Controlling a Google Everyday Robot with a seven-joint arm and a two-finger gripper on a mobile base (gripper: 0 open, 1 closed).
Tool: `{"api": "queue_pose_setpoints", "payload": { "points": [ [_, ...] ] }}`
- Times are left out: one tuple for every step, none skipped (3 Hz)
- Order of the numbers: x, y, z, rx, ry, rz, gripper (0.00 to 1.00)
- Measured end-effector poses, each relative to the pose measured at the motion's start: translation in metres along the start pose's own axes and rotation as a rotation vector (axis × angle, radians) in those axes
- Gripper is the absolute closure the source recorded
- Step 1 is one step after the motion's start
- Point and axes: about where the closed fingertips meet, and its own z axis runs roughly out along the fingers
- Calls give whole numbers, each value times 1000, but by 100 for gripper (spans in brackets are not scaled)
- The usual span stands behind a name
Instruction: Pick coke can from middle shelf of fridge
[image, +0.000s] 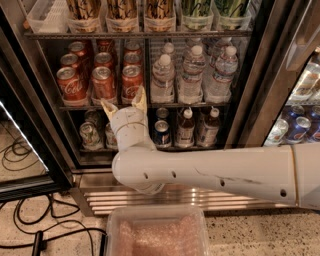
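Observation:
The fridge (260, 75) stands open with a dark interior. Its middle shelf (80, 106) carries lanes of red coke cans on the left and clear water bottles (192, 75) on the right. The front coke cans stand at the rail: one at the left (68, 85), one in the middle (103, 83) and one at the right (131, 80). My gripper (124, 103) is open, its two pale fingertips pointing up just above the shelf rail, in front of the gap between the middle and right front cans. It holds nothing.
The upper rack holds tall cans in tubs (122, 12). The lower rack holds green-and-white cans (90, 135), a blue can (162, 134) and small bottles (186, 127). A neighbouring cooler (300, 120) stands at right. A clear plastic bin (157, 232) and black cables (30, 220) lie below.

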Motion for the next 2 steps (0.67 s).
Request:
{"api": "queue_pose_setpoints", "payload": {
  "points": [
    [0, -1, 8, 16, -9, 5, 31],
    [0, -2, 12, 30, -12, 8, 33]
  ]
}}
